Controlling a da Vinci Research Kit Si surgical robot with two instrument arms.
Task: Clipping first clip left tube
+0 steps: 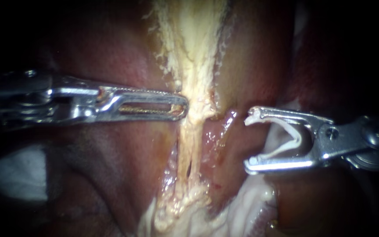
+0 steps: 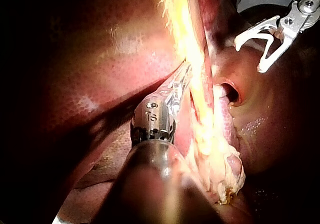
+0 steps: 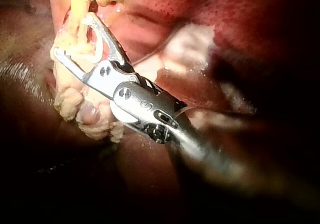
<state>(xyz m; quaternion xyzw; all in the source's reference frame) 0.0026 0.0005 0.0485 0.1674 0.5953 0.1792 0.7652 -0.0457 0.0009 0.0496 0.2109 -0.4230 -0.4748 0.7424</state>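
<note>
Clip (image 1: 295, 139) right of centre, apart from pale strand (image 1: 194, 66)
Left instrument (image 1: 184, 106) pincer clamped on the strand's edge; right instrument (image 1: 248, 141) pincer spread wide, gripping the clip from both sides.

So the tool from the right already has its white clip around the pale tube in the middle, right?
Not yet. The right instrument does hold the white clip between its jaws, but the clip is not around the pale tube: it stands beside it, apart. The endoscope view shows this.
</note>
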